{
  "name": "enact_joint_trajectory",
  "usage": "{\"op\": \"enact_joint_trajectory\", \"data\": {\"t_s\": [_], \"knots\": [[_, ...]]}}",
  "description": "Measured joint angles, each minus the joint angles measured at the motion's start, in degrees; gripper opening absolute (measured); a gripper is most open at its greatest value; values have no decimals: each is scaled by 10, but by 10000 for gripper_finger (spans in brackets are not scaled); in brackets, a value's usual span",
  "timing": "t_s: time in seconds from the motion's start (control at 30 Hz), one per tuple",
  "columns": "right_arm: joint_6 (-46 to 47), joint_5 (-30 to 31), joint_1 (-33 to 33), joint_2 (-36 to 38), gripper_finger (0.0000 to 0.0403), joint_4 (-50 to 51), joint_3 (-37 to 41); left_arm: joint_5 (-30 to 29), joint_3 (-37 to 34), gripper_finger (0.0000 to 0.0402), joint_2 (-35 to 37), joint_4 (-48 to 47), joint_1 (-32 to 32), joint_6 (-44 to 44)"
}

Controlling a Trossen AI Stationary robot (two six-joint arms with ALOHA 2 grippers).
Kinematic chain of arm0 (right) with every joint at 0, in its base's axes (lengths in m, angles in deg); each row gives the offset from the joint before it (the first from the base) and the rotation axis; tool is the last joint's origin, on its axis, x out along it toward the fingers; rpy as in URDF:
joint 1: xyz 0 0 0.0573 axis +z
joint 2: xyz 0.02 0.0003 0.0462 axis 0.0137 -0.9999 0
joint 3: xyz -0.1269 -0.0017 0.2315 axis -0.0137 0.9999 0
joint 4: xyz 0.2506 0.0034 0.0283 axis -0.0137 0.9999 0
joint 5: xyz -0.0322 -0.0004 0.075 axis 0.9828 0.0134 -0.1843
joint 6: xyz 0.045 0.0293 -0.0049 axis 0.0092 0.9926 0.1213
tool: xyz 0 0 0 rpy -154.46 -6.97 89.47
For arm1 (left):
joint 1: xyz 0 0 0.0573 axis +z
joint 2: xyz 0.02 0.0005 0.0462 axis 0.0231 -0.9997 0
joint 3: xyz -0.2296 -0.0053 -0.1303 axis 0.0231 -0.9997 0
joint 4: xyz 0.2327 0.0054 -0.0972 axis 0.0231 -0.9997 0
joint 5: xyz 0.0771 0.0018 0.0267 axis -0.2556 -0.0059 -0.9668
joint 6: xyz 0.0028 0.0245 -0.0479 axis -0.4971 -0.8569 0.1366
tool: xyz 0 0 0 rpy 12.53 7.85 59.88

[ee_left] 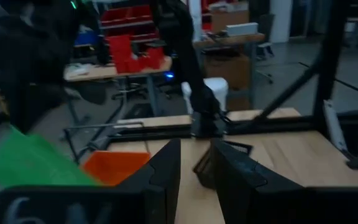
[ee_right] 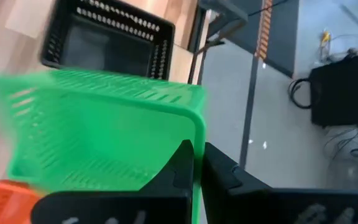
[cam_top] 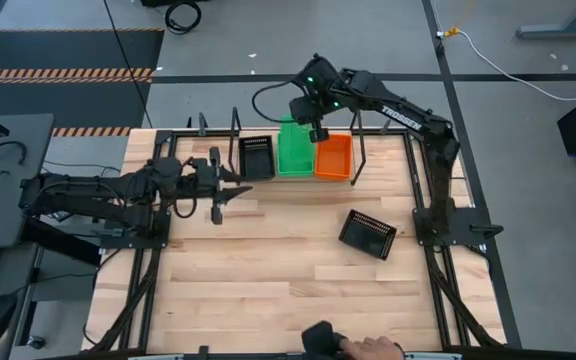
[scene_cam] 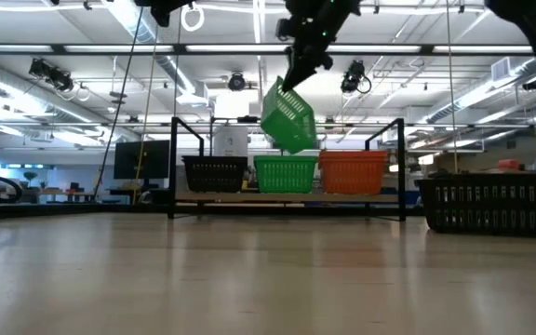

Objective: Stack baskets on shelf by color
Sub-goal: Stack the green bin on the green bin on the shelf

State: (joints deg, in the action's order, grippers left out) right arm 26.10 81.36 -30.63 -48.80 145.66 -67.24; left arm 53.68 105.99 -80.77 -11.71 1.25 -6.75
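Observation:
My right gripper (cam_top: 315, 128) is over the far edge of the table, shut on a green basket (scene_cam: 288, 117) that hangs tilted above the shelf (scene_cam: 287, 196). On the shelf stand a black basket (scene_cam: 214, 173), a green basket (scene_cam: 285, 174) and an orange basket (scene_cam: 352, 172), side by side. The held basket is over the green one. Another black basket (cam_top: 368, 234) rests on its base on the table's right half. My left gripper (cam_top: 230, 198) waits open at the table's left, near the shelf's left end, touching nothing. My right gripper (ee_right: 197, 165) holds the green basket by one side wall at its rim (ee_right: 197, 127), pinched with one finger inside the basket and one outside. The fingers come from above, pointing down. The basket is lifted clear and hangs tilted below the fingers, its open side turned sideways.
The shelf's black upright rods (scene_cam: 173, 167) (scene_cam: 402, 167) stand at its ends. A person's hand (cam_top: 370, 348) rests at the table's near edge beside a dark object (cam_top: 318, 338). Bare wood (cam_top: 268, 270) lies across the middle and near part of the table.

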Motion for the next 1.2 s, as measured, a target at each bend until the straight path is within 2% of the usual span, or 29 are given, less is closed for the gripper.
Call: {"op": "enact_joint_trajectory", "data": {"t_s": [0.3, 0.6, 0.87, 1.03, 1.2], "knots": [[55, -60, -26, -93, 12, 75, -139, -1, 5, 94, 0, -13, 28, 0], [65, -67, -24, -130, 12, 115, -127, -1, 5, 91, 0, -19, 38, 0], [71, -59, -26, -122, 12, 105, -128, 0, 5, 93, 0, -17, 38, -7], [84, -75, -33, -101, 12, 95, -135, 0, 5, 90, 0, -17, 38, -7], [87, -76, -38, -91, 12, 133, -137, 0, 5, 88, 0, -16, 38, -6]]}}
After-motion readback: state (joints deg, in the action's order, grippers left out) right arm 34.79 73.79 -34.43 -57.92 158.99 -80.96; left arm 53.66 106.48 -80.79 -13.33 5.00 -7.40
